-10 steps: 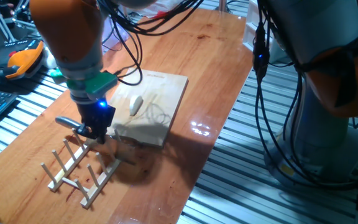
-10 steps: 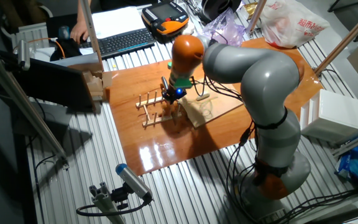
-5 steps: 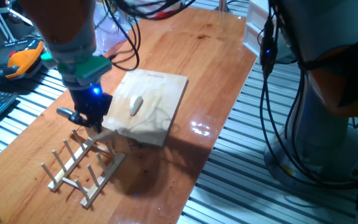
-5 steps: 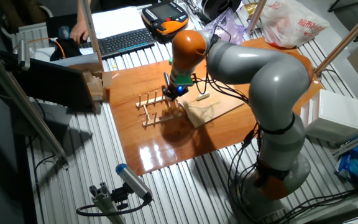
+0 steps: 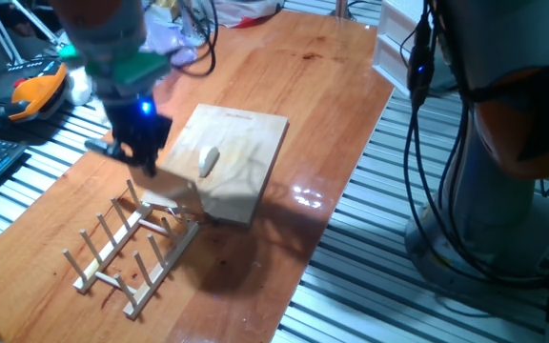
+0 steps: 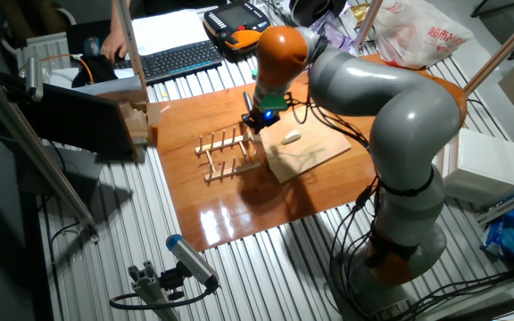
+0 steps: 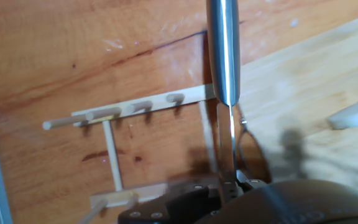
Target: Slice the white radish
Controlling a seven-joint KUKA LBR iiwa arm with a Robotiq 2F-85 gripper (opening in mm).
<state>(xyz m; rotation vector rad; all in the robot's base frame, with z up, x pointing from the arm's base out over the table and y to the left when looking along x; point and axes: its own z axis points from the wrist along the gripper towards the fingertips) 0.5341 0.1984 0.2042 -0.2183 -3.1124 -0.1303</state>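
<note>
The white radish (image 5: 208,160) is a small oblong piece lying on the pale wooden board (image 5: 251,133); it also shows in the other fixed view (image 6: 291,137) and at the hand view's right edge (image 7: 357,114). My gripper (image 5: 137,157) hangs above the table just left of the board, over the far end of the wooden peg rack (image 5: 127,250). It is shut on a knife (image 7: 223,56), whose steel length runs up the hand view from the fingers. The radish lies apart from the knife, to its right.
The peg rack (image 6: 226,157) lies on the wooden table (image 5: 322,86) between the board (image 6: 309,152) and the front left. A keyboard (image 6: 175,59) and an orange pendant (image 5: 29,93) sit behind the table. Cables trail from the arm over the table's back.
The gripper has risen from the rack with the knife and shifted back along the board's left edge. The radish and board have not moved.
</note>
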